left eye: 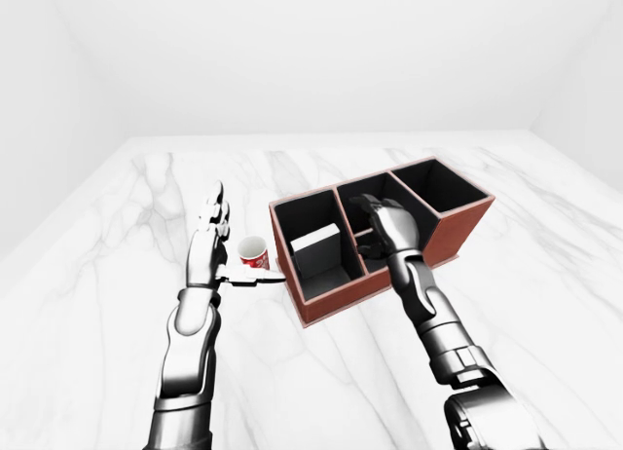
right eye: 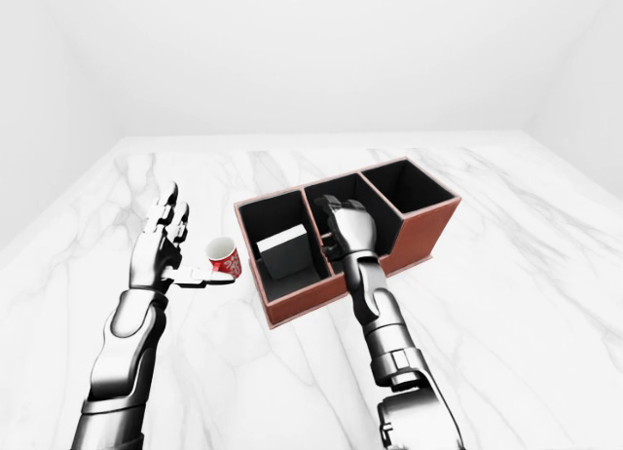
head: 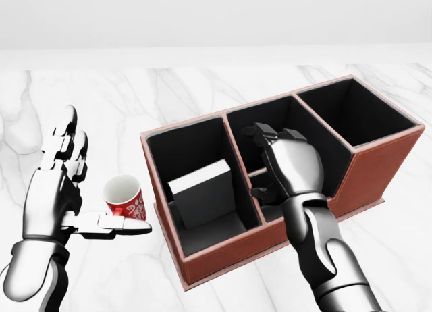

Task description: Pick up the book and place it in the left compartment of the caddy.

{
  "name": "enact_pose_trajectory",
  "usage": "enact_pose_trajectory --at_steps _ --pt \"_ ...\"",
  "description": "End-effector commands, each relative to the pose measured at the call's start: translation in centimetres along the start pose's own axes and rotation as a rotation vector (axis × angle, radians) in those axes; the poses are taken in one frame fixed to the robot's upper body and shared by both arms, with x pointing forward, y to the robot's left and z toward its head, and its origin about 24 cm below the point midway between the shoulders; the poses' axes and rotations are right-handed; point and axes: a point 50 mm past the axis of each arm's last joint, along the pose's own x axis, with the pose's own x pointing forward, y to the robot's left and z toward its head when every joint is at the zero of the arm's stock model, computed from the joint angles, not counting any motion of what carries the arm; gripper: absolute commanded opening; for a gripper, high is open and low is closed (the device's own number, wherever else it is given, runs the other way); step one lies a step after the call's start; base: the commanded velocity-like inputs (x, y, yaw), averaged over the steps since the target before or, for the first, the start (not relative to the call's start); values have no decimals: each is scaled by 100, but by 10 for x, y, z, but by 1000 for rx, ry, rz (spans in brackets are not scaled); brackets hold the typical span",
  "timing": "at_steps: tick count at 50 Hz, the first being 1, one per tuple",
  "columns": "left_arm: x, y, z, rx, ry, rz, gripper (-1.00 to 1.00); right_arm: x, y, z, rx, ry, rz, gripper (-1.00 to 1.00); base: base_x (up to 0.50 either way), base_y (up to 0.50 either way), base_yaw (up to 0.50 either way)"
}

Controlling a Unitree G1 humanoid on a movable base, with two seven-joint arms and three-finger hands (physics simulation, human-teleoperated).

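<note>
The brown caddy [head: 378, 170] has four black-lined compartments and lies on the marble table. The book [head: 202, 192], white-edged with a dark cover, stands leaning inside the left compartment. My right hand [head: 287, 165] hovers over the middle compartments, fingers curled and holding nothing. My left hand [head: 67, 184] is open to the left of the caddy, fingers pointing up, thumb stretched under a red and white cup [head: 125, 197].
The red cup stands on the table [head: 202, 89] between my left hand and the caddy's left wall. White walls surround the marble surface.
</note>
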Motion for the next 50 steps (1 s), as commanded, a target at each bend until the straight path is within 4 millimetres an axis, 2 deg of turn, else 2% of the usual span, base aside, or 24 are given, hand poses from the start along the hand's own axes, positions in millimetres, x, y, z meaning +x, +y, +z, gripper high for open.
enact_pose_trajectory --at_steps 1,2,4,8,10,12,14,19,21,27,36,50 --pt "0 0 4 1 -15 0 100 18 -67 107 349 -362 48 33 0 0 0" --pt "1 0 4 0 -16 0 100 22 -65 116 360 -375 44 34 0 0 0" --pt "1 1 3 0 -15 2 100 25 -64 120 432 -372 34 41 0 0 0" --pt "1 1 5 2 -20 2 100 19 -72 110 566 -367 6 52 0 0 0" --pt "0 1 6 3 -24 3 100 5 -83 93 639 -374 -22 56 0 0 0" --pt "0 1 6 4 -24 4 100 -3 -89 86 679 -384 -30 62 0 0 0" --pt "0 1 6 5 -25 4 100 -9 -92 80 713 -396 -25 74 0 0 0" --pt "0 2 7 6 -31 6 100 -16 -94 66 756 -380 -23 87 0 0 0" --pt "0 2 8 7 -33 6 100 -20 -95 63 791 -384 -26 100 0 0 0" --pt "-2 1 11 9 -47 7 100 -24 -90 52 890 -346 -27 100 0 0 0" --pt "-2 3 16 13 -69 12 100 -28 -98 44 1033 -353 -76 100 0 0 0" --pt "-1 6 23 22 -97 24 100 -32 -86 34 1169 -303 -57 100 0 0 0"
